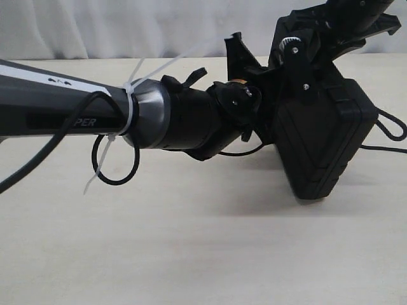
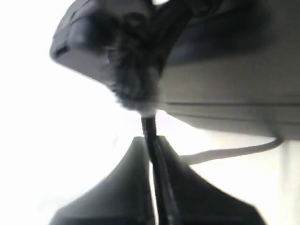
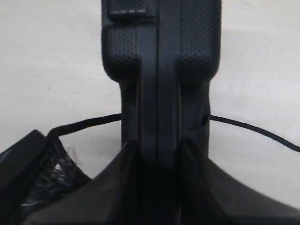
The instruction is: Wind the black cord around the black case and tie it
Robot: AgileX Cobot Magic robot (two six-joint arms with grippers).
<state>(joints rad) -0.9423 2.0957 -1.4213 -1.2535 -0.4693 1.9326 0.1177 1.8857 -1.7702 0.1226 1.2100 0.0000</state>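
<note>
The black case (image 1: 324, 143), flat, rectangular and pebble-textured, is held tilted at the right over the pale surface (image 1: 191, 254), clamped edge-on by the right end effector (image 3: 158, 147). The thin black cord (image 2: 149, 129) is pinched beside its frayed tuft by the closed left end effector (image 2: 152, 145) and is seen trailing from both sides of the case. "PER" is read on the grey, zip-tied left arm (image 1: 57, 101).

Pale cream bench (image 1: 191, 254), matte, with faint grain and a few tiny specks. Beyond its far edge, white curtain (image 1: 95, 28) in soft vertical folds. Even, diffuse light, only weak grey shadows on the bench. In the left wrist view, backdrop washed out to white glare.
</note>
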